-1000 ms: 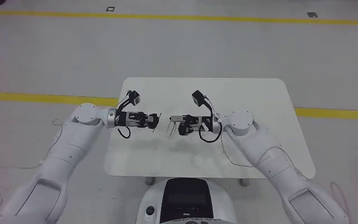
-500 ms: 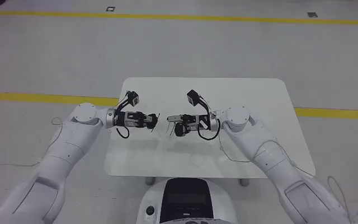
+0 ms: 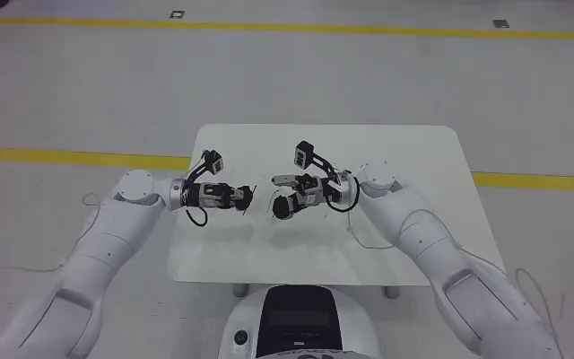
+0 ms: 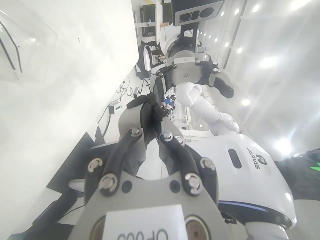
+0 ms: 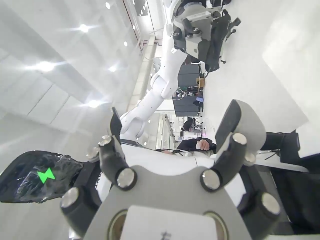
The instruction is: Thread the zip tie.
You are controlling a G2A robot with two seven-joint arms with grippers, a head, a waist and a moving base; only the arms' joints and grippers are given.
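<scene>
Black zip ties (image 4: 150,99), one in left jaws, others on the table; one table (image 3: 404,153).

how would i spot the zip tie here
Start at the white table, then find the left gripper held over it. The zip tie is the thin black strip pinched in it; the right gripper opposite is open and empty.

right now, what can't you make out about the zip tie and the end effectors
1. Ends of the zip tie: in the left wrist view the left end effector covers most of it, so head and tail cannot be told apart.
2. Threading: in the top view the zip tie is a thin sliver, too small to judge.
3. The right end effector: the top view is too small to show whether it touches the zip tie.
</scene>
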